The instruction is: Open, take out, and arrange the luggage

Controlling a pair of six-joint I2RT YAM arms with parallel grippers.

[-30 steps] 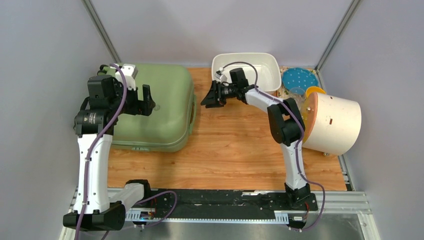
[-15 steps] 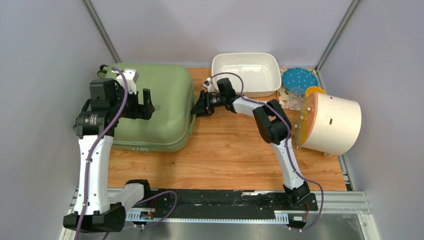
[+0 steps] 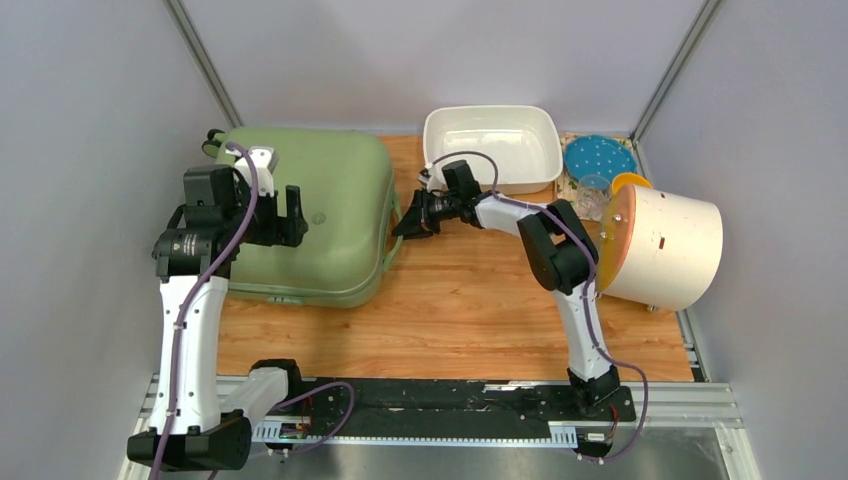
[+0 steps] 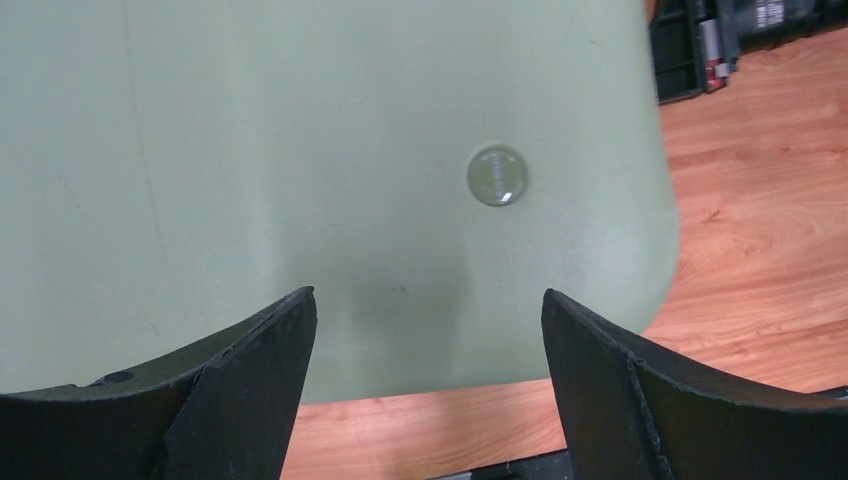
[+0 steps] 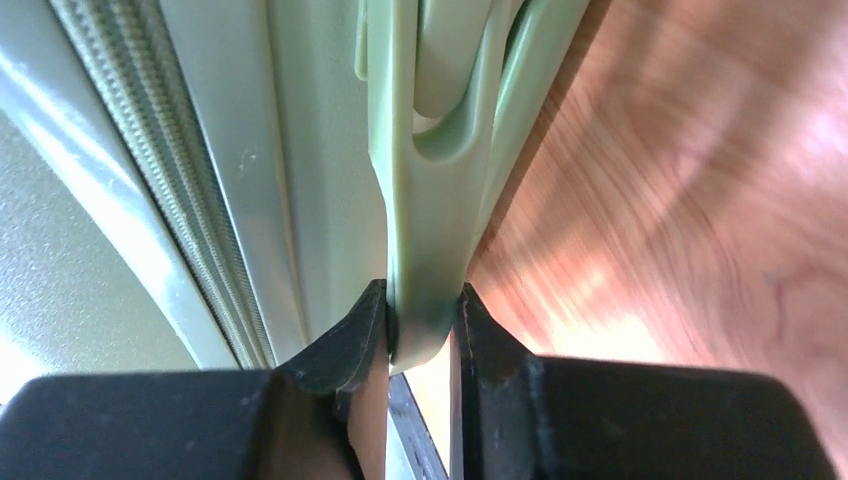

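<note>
The sage-green luggage (image 3: pixel 320 215) lies flat and zipped shut on the left of the wooden table. My right gripper (image 3: pixel 403 226) is at its right side, shut on the green side handle (image 5: pixel 430 230), with the zipper (image 5: pixel 160 170) running beside it. My left gripper (image 3: pixel 292 215) is open and empty, hovering over the middle of the lid; its fingers (image 4: pixel 250 380) frame the shell (image 4: pixel 300 150) and its round badge (image 4: pixel 497 176).
A white tub (image 3: pixel 492 145) stands at the back centre. A cream cylinder with an orange end (image 3: pixel 665 245) lies at the right, with a blue disc (image 3: pixel 600 157) and a clear cup (image 3: pixel 594 190) behind it. Grey walls enclose the table.
My right gripper came down at the luggage's right side, closed on the handle, and drew it slightly right. My left gripper barely moved.
</note>
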